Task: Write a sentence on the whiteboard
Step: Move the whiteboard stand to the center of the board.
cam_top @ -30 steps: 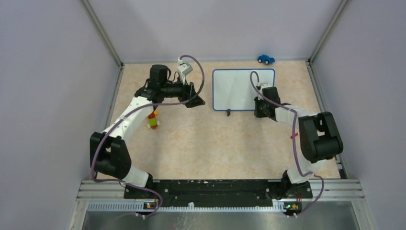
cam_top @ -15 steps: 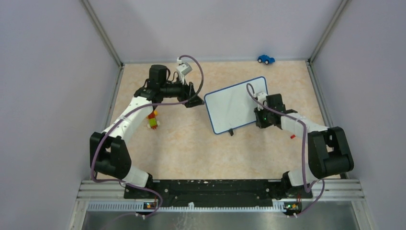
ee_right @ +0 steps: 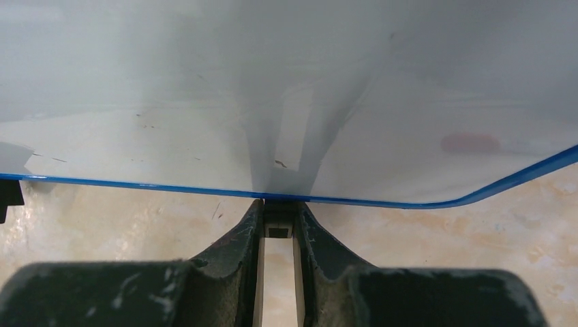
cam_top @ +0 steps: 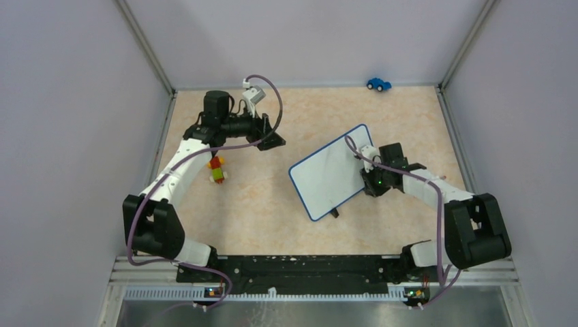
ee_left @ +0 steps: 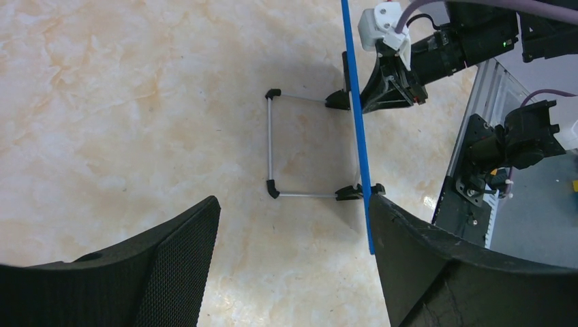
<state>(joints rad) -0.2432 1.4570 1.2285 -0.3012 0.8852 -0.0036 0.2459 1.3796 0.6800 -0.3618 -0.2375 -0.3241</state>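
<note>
while the right hand (cam_top: 367, 180) pinches the right-hand rim of the whiteboard (cam_top: 327, 177), its two fingers closed tight on the thin blue edge, the writing itself has not begun as far as the views show. the board sits right of the middle of the surface (cam_top: 272, 218), turned at a slant so that one corner points toward the arms' bases and the opposite corner toward the far wall. the left wrist view catches it almost edge-on, with a thin wire stand (ee_left: 270, 144) behind it, so it seems to be tipped up, not lying flat; whether its black feet touch the surface cannot be told. its face reads as plain white from above, and no sentence is visible on it; the right wrist view shows only scuffs and a faint reddish smudge. the left hand (cam_top: 275, 139) hovers near the middle of the surface, close to the board, its fingers spread wide and empty. neither hand holds anything to write with. judged from this, the work is at the stage of placing the board; finding a pen and writing every word remain.
</note>
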